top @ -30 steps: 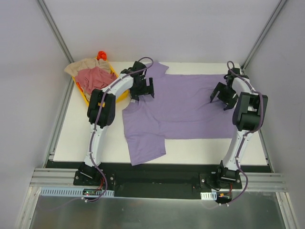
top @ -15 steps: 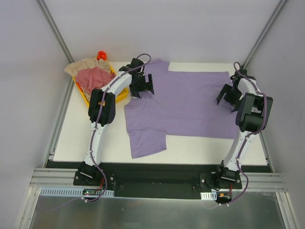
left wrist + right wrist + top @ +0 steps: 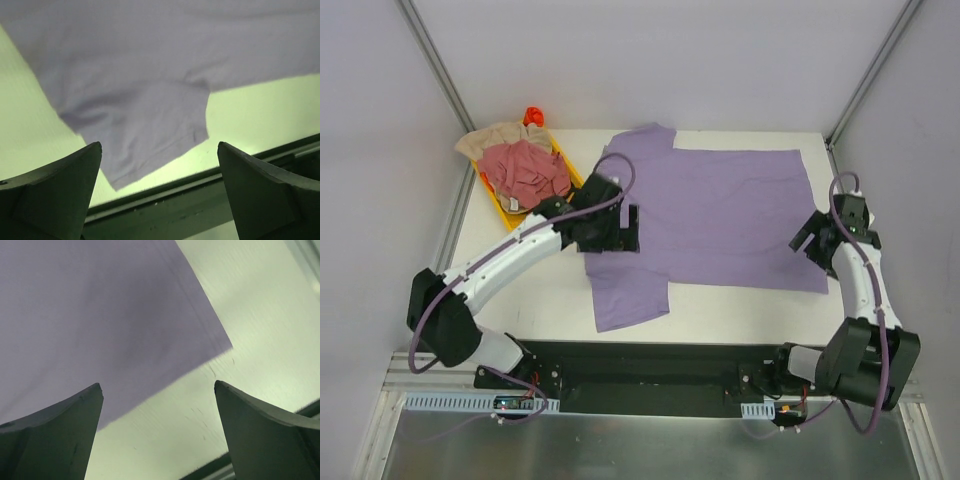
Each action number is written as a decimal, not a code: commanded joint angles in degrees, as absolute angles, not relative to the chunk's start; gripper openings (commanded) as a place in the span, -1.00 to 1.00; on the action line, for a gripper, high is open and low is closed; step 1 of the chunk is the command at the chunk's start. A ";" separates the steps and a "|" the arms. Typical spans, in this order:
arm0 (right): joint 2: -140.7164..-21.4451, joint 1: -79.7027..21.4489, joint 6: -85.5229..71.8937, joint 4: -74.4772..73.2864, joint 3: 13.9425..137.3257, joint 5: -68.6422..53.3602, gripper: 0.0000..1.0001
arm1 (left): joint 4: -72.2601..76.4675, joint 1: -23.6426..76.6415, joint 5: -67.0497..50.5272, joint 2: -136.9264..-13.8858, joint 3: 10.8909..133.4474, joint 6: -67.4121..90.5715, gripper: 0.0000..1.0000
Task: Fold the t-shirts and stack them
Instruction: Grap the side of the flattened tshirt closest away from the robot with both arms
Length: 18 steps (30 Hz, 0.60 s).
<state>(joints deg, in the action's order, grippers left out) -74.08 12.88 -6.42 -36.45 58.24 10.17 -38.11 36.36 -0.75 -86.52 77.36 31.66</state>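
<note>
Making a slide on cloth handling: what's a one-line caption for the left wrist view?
Left arm's open jaws above the purple t-shirt, one sleeve lying flat on the table.

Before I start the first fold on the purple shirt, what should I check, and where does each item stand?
1. Lavender shirt spread flat on the table: ok.
2. Left gripper and right gripper open, empty: ok.
3. Near sleeve in left wrist view: ok.
4. Near hem corner in right wrist view: ok.
5. Pink shirt and beige shirt aside on the yellow tray: ok.
6. Far sleeve lying flat: cannot tell.
</note>
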 commanded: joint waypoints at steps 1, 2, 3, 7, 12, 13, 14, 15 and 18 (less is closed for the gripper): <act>-64.98 14.94 -10.55 -29.98 45.12 12.04 0.92 | -40.08 41.29 2.63 -79.57 61.29 40.33 0.98; -62.95 15.20 -10.55 -29.01 43.00 12.30 0.92 | -39.99 42.00 2.90 -77.45 57.69 41.82 0.98; -60.84 15.47 -10.63 -28.74 41.15 12.65 0.92 | -39.73 43.23 2.73 -74.82 54.09 42.97 0.98; -55.03 15.73 -11.95 -26.73 37.18 12.75 0.92 | -35.78 44.74 0.09 -66.29 41.77 47.89 0.84; -54.05 15.73 -12.83 -24.96 36.30 10.46 0.92 | -29.80 45.09 -3.86 -61.88 34.29 51.50 0.47; -54.23 15.73 -12.83 -24.96 36.21 10.20 0.92 | -28.66 45.17 -4.30 -62.22 33.58 51.50 0.40; -54.49 15.73 -12.83 -24.96 36.12 10.02 0.92 | -27.78 45.18 -4.48 -62.75 33.23 51.59 0.36; -54.75 15.73 -12.92 -24.96 36.12 9.93 0.92 | -26.99 45.18 -4.83 -63.36 33.14 51.77 0.30; -55.54 15.73 -12.83 -24.79 36.30 9.75 0.92 | -25.93 45.18 -5.27 -66.26 34.01 51.77 0.15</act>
<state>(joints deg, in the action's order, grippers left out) -54.83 15.29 -11.77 -26.76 36.34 10.48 -30.65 44.69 -3.18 -63.66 33.80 49.67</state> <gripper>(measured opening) 0.960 0.628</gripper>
